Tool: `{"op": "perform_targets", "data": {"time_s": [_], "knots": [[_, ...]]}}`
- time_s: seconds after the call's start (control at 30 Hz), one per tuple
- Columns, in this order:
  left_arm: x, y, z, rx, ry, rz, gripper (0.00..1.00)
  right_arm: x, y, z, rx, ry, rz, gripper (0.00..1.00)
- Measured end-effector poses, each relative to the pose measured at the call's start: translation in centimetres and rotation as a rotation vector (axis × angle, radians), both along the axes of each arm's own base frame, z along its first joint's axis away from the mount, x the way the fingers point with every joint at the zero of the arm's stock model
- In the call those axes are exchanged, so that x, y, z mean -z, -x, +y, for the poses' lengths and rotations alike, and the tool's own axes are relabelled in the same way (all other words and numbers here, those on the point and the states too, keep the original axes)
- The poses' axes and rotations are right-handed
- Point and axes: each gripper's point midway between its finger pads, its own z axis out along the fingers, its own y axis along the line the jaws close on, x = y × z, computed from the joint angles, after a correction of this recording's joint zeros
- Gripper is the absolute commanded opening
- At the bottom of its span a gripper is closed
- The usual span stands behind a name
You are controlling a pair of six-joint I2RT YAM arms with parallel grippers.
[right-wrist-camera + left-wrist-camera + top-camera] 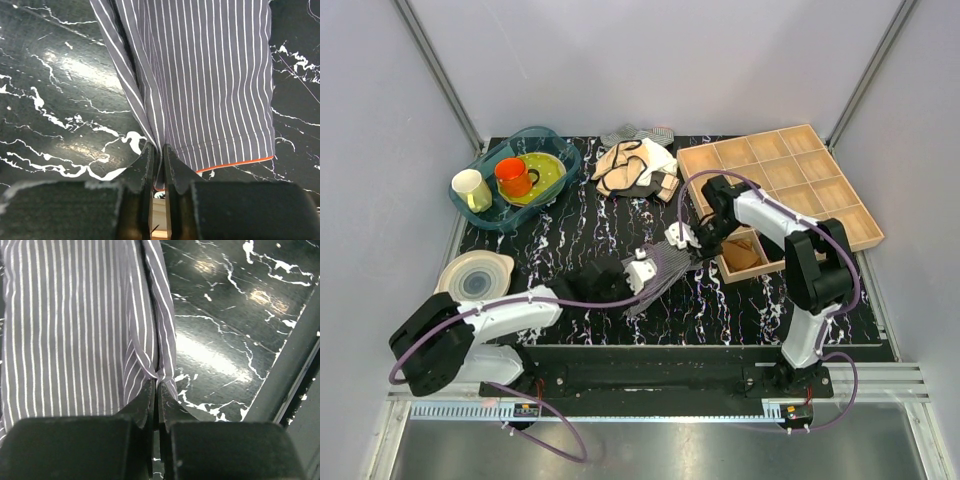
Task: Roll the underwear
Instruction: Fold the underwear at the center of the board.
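The top camera looks down from behind the arms over the whole surface. The wrist cameras peer closely past the left hand and right hand at the same underwear.

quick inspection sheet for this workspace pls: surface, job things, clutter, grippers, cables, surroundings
surface: black marbled table, glossy
job's things: striped underwear mid-table between both arms, unrolled
clutter: basin holding cream cup, orange mug, green plate; bowl; beige garment; wooden tray
grippers: left gripper and right gripper each shut on a fold of the underwear
cables: purple cables loop along both arms
surroundings: plain grey walls; metal corner posts and front rails
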Motion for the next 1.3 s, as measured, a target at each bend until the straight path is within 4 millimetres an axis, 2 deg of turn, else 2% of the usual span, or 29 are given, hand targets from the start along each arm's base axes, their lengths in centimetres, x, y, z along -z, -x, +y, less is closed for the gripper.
{"op": "perform_targets", "data": {"time_s": [0.3, 0.5, 0.67, 0.8, 1.0, 1.03, 1.13, 1.17, 1.23, 1.27, 1.3], "knots": [[-1.9, -3.8, 2.0, -0.135, 0.088, 0.071, 0.00, 1.0, -2.7, 1.0, 0.089, 0.042, 0.093, 0.02], [-3.4, -7.3, 2.7, -0.210, 0.106, 0.070, 0.00, 0.2, -5.0, 2.0, 0.158, 0.047, 0.116, 0.03], [-2.4, -9.5, 4.3, -0.289, 0.081, 0.104, 0.00, -0.1, -7.3, 2.9, 0.220, 0.048, 0.126, 0.04], [-1.0, -10.4, 5.4, -0.338, 0.043, 0.157, 0.00, 0.8, -8.0, 3.1, 0.273, 0.071, 0.162, 0.09], [-0.2, -11.8, 5.8, -0.386, 0.029, 0.193, 0.00, 2.0, -8.7, 3.2, 0.377, 0.106, 0.194, 0.15], [-0.1, -11.9, 5.9, -0.392, 0.026, 0.197, 0.03, 2.1, -9.0, 3.3, 0.399, 0.107, 0.189, 0.21], [0.4, -12.4, 6.2, -0.415, 0.011, 0.210, 0.10, 2.1, -10.2, 4.0, 0.476, 0.103, 0.163, 0.27], [0.5, -12.5, 6.3, -0.422, 0.005, 0.218, 0.18, 2.1, -10.7, 4.3, 0.503, 0.100, 0.152, 0.32], [0.9, -12.8, 6.5, -0.435, -0.011, 0.227, 0.21, 2.0, -11.3, 5.0, 0.555, 0.090, 0.142, 0.38], [1.1, -13.0, 6.6, -0.448, -0.018, 0.235, 0.29, 1.9, -11.6, 5.2, 0.577, 0.084, 0.141, 0.44], [1.2, -13.1, 6.7, -0.459, -0.022, 0.240, 0.32, 1.8, -11.9, 5.4, 0.603, 0.080, 0.142, 0.46]]}}
